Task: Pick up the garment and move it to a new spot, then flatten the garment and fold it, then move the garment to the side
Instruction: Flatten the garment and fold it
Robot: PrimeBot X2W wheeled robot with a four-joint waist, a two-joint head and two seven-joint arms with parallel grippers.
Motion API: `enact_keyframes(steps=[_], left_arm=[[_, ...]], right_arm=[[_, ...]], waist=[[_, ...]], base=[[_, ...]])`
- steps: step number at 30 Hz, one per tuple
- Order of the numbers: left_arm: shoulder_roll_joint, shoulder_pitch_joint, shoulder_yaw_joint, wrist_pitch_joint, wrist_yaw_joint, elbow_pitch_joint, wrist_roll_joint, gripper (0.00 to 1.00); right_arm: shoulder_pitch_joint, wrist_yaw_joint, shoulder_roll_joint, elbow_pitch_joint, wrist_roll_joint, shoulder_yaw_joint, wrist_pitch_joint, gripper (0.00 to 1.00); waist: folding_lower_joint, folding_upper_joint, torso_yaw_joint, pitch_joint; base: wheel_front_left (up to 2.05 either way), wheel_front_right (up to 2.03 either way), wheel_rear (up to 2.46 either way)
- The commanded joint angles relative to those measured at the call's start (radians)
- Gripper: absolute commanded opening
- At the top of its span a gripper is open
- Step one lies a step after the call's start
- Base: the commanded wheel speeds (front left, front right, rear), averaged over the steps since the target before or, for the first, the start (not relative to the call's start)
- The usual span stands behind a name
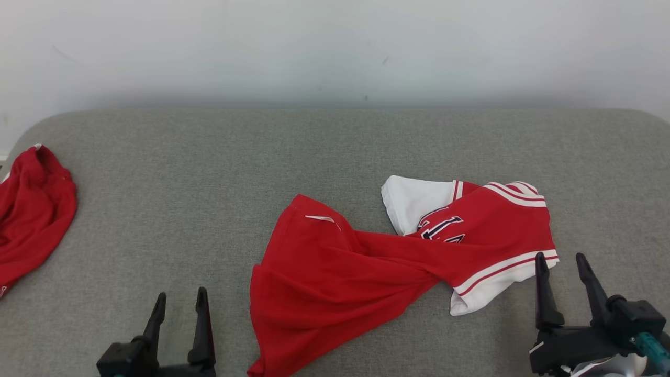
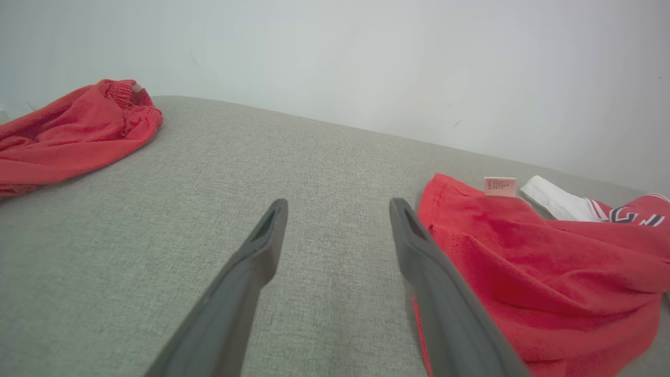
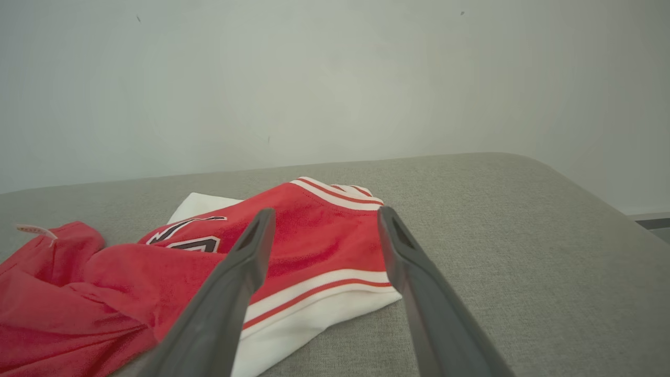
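Note:
A red garment (image 1: 366, 251) with white trim and dark lettering lies twisted and crumpled on the grey table (image 1: 209, 173), right of centre. The same garment (image 2: 523, 262) fills the right of the left wrist view, and the garment (image 3: 293, 246) lies under and ahead of the fingers in the right wrist view. My left gripper (image 1: 179, 301) stands open at the lower left, just left of the cloth, holding nothing. My right gripper (image 1: 562, 264) is open at the lower right, its fingertips beside the white-striped hem, with nothing between them.
Another red garment (image 1: 31, 214) lies bunched at the table's left edge, also seen as a red garment (image 2: 73, 136) in the left wrist view. A pale wall (image 1: 335, 47) stands behind the table. The table's rounded right corner (image 3: 576, 188) drops off to the floor.

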Motion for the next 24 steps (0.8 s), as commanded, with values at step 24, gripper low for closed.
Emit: enact_keyframes(steps=[24], left_arm=[[0.119, -0.467, -0.13, 0.198, -0.097, 0.388, -0.027, 1.0]], right_arm=[[-0.024, -0.002, 0.077, -0.024, 0.017, 0.103, -0.001, 1.0]], waist=[[0.0, 0.0, -0.228, 0.12]], base=[[0.0, 0.0, 0.0]])
